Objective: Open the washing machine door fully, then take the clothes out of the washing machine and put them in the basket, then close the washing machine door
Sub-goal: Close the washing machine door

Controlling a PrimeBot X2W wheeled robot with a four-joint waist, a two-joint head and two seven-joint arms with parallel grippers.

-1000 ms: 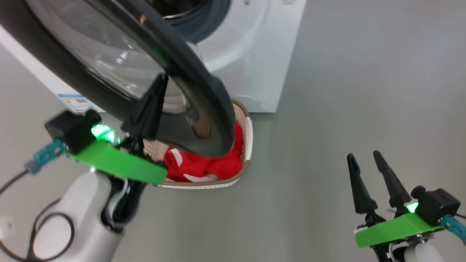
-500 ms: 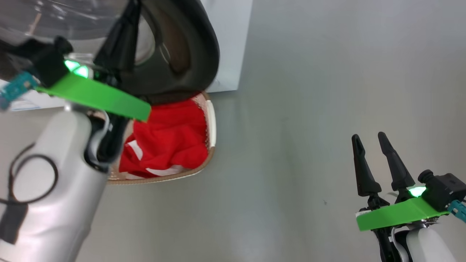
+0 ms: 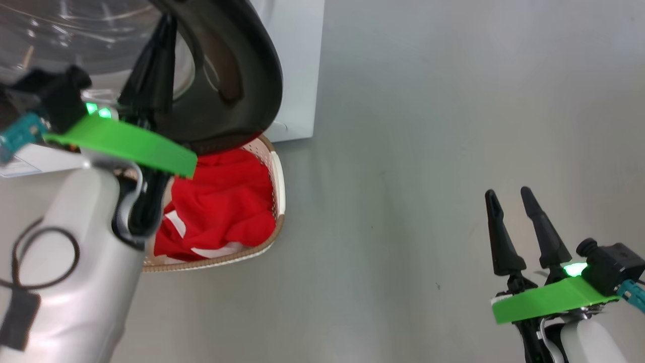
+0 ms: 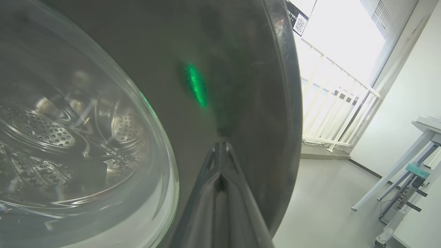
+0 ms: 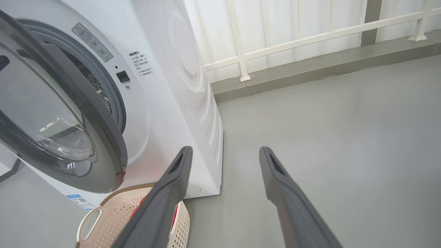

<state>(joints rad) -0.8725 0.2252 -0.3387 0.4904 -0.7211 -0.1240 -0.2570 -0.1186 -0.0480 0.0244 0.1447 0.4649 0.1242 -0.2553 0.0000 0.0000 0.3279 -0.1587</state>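
Left gripper (image 3: pixel 169 22) is closed with nothing between the fingers. In the left wrist view its tips (image 4: pixel 220 148) sit against the glossy black ring of the washing machine door (image 4: pixel 241 69), just beside the edge of the glass bowl. I can see the steel drum holes through the glass.

The door (image 3: pixel 227 75) is partly open, swung out from the washing machine (image 3: pixel 297 60). From the right wrist view I see the door's outer side (image 5: pixel 93 177), angled off the machine front (image 5: pixel 172 86), with a gap to the opening.

The basket (image 3: pixel 278 176) is on the floor (image 3: pixel 403 201), right in front of the machine and partly under the door's lower edge. The red clothes (image 3: pixel 221 201) with white trim are piled inside it, below the left forearm.

Right gripper (image 3: pixel 509 194) has its fingers spread and holds nothing. It hangs over bare floor, well apart from the door and basket. In its own view (image 5: pixel 225 150) it points at the machine's lower corner, with the basket (image 5: pixel 113 220) at lower left.
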